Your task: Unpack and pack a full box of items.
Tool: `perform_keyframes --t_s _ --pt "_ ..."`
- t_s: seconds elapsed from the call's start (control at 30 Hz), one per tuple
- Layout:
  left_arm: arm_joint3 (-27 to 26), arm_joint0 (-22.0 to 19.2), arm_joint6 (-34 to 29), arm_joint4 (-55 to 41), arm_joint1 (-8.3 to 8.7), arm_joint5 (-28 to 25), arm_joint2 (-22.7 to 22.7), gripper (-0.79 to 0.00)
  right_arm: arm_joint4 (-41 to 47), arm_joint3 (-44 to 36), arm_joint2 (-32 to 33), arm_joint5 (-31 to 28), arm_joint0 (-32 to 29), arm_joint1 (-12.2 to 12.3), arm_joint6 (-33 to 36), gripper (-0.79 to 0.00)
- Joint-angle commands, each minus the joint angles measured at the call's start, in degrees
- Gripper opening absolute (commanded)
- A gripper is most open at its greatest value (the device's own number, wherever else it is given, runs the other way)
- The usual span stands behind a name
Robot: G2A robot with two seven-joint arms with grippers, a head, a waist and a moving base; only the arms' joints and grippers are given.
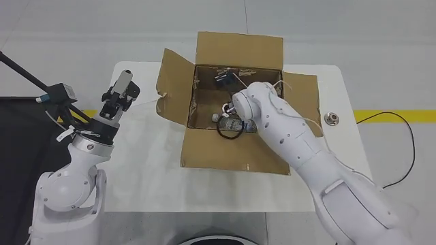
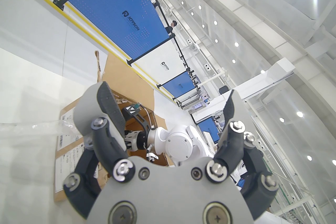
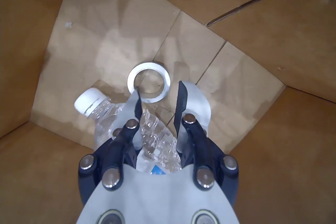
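An open cardboard box [image 1: 238, 43] stands in the middle of the white table [image 1: 146, 177]. My right gripper [image 3: 158, 101] is down inside it, part open over a clear plastic bottle [image 3: 105, 117] with a white cap that lies slanted between the fingers. The bottle [image 1: 223, 117] is near the box's front wall. A silver ring [image 3: 148, 64] lies flat on the box floor just beyond the fingertips. My left gripper [image 2: 168, 96] is off to the left of the box [image 2: 126, 72], tilted upward and open with nothing in it; it is also seen from above [image 1: 125, 83].
The camera on my right arm is by the box's far wall. A small round metal piece [image 1: 332, 118] sits on the table right of the box. The box flaps are splayed outward. Black cloth [image 1: 17, 136] lies left of the table.
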Motion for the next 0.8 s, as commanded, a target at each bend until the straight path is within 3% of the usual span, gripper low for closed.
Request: perform_keyframes --t_s 0.0,0.37,0.47,0.6,0.67,0.77 --pt "0.0 0.0 0.0 0.0 0.0 0.0 0.0 0.0 0.76 2.27 -0.25 -0.51 0.61 -0.75 -0.89 -0.505" --pt "0.0 0.0 0.0 0.0 0.0 0.0 0.0 0.0 1.48 10.99 -2.02 -1.51 2.86 -4.35 -3.11 -0.523" --pt "0.0 0.0 0.0 0.0 0.0 0.0 0.0 0.0 1.6 12.76 -2.24 -1.91 3.15 -5.12 -3.53 -0.634" --pt "0.0 0.0 0.0 0.0 0.0 0.0 0.0 0.0 1.77 14.84 -2.28 -2.5 3.57 -5.99 -4.1 -0.705" --pt "0.0 0.0 0.0 0.0 0.0 0.0 0.0 0.0 1.83 15.73 -2.23 -2.77 3.8 -6.35 -4.35 -0.785" --pt "0.0 0.0 0.0 0.0 0.0 0.0 0.0 0.0 1.78 16.72 -1.97 -2.85 4.32 -6.76 -4.9 -0.785"
